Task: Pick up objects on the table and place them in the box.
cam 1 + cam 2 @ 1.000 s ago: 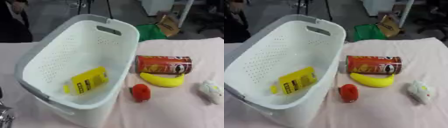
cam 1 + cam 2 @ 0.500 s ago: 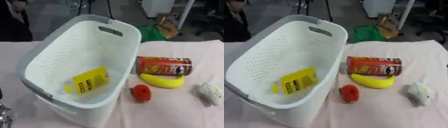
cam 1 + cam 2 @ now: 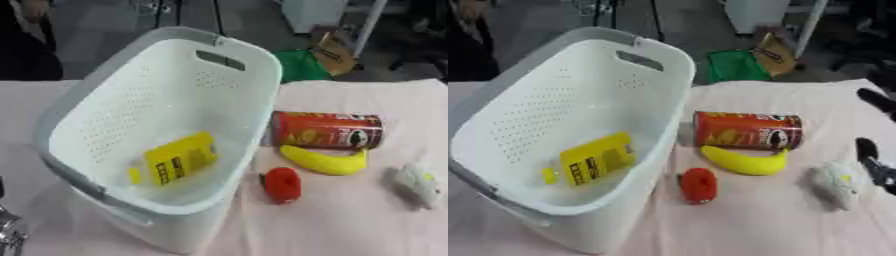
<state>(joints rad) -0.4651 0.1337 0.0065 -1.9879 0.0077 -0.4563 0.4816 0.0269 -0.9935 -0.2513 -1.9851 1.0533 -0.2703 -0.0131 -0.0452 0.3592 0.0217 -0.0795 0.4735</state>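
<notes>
Right eye view: right hand (image 3: 874,162) at the edge beside white object (image 3: 836,183), fingers' state unclear. Approach from above, close around its middle, lift clear before the basket (image 3: 663,52).

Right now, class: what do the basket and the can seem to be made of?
Basket: likely moulded plastic, pale and matte, judging by its punched holes and cut-out handle. Can: red printed tube, slightly glossy; possibly cardboard, but the look leaves it open.

floor (image 3: 105,30): grey, far | green bag (image 3: 737,65) and brown box (image 3: 773,50): far right, on floor | white cabinet (image 3: 759,12): far, behind them | table (image 3: 350,230): pale pink cloth, near
</notes>
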